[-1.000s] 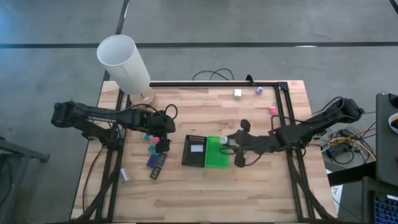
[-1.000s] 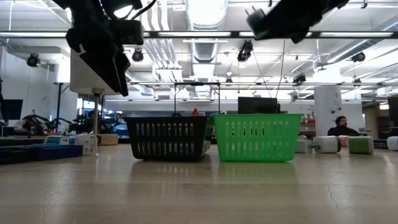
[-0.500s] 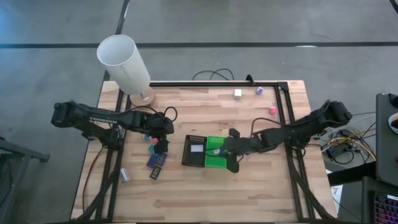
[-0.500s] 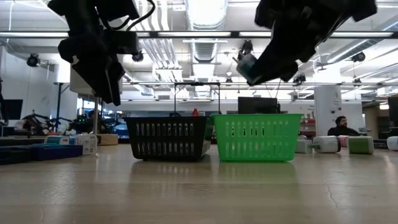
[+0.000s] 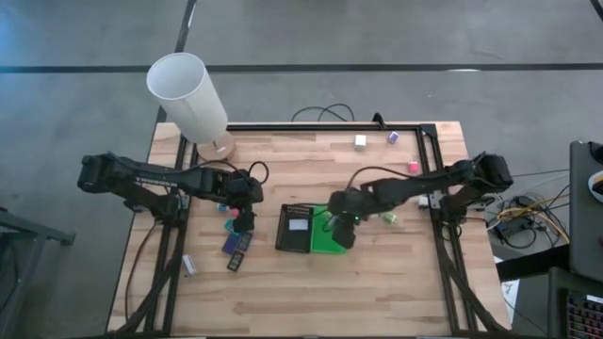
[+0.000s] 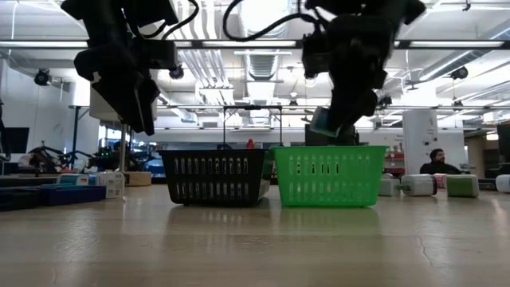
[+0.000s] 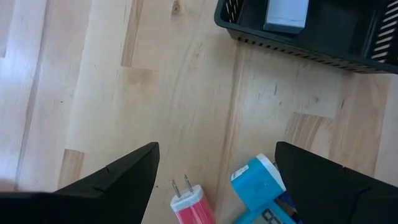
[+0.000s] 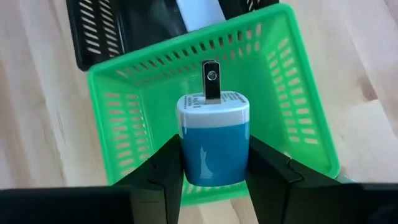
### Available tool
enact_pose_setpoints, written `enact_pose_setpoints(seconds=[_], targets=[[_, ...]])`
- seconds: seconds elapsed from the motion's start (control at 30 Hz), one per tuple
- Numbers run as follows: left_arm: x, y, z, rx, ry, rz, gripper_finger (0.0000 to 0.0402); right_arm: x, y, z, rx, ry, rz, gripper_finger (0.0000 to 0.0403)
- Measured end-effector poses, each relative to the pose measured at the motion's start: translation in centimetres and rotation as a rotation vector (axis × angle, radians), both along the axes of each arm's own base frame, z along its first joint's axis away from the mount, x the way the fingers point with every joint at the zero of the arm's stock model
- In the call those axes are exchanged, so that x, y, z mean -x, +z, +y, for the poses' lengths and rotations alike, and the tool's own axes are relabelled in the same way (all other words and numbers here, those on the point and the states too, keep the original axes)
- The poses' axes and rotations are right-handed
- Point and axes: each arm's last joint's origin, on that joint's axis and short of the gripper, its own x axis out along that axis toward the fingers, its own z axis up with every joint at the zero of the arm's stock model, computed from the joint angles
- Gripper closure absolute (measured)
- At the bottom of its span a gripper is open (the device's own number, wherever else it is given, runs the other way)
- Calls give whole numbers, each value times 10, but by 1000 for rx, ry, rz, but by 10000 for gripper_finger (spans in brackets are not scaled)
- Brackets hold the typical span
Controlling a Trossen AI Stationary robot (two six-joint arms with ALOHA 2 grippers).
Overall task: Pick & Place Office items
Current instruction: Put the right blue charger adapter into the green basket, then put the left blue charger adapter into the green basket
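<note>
- Presently the right pincer point(image 8: 213, 163) is clenched on a blue plug adapter point(image 8: 214, 147), white-capped, prongs pointing away from the wrist; only one prong reads clearly.
- Directly beneath that pincer sits the green basket point(image 8: 298, 106), seen from above; the adapter hangs over its interior, apart from the mesh floor. In the low view the adapter point(image 6: 323, 121) shows just above the basket rim point(image 6: 328, 149).
- Beyond the green basket, touching its far side, stands a black basket point(image 5: 295, 229) holding a pale flat item point(image 7: 285, 14), cut off by the picture edge in both wrist views.
- The left pincer point(image 7: 214, 171) stands released, fingers spread wide over the desk point(image 7: 124, 93).
- Between its fingers lie a pink plug adapter point(image 7: 191, 205) and a blue one point(image 7: 260, 186), both cut off; whether they touch each other cannot be told.
- In the high view, this pincer point(image 5: 244, 213) partly hides small items beside it; a dark-blue flat piece point(image 5: 238, 254) lies nearby.
- Well apart, near the desk's far edge, lie tiny white point(image 5: 360, 140), purple point(image 5: 392, 137) and pink point(image 5: 413, 167) blocks, too small to identify.
</note>
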Motion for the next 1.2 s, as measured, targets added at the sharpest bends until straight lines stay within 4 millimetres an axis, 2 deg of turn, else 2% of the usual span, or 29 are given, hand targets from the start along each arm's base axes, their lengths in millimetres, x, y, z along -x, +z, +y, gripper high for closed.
enact_pose_setpoints(seconds=[0.2, 0.37, 0.57, 0.9, 1.1, 1.2], targets=[[0, 0, 0, -1, -1, 0, 74, -17, -6, -6, -45, 6, 165, 275], [0, 0, 0, -1, -3, 1, 74, -29, -23, -6, -47, 50, 236, 275], [0, 0, 0, -1, -2, 1, 74, -40, -29, -5, -46, 85, 242, 275], [0, 0, 0, 0, 1, 0, 74, -41, -26, -5, -35, 98, 222, 274], [0, 0, 0, 1, 4, -1, 74, -41, -27, -6, -31, 93, 224, 196], [0, 0, 0, 1, 4, -1, 74, -41, -27, -6, -29, 93, 222, 176]])
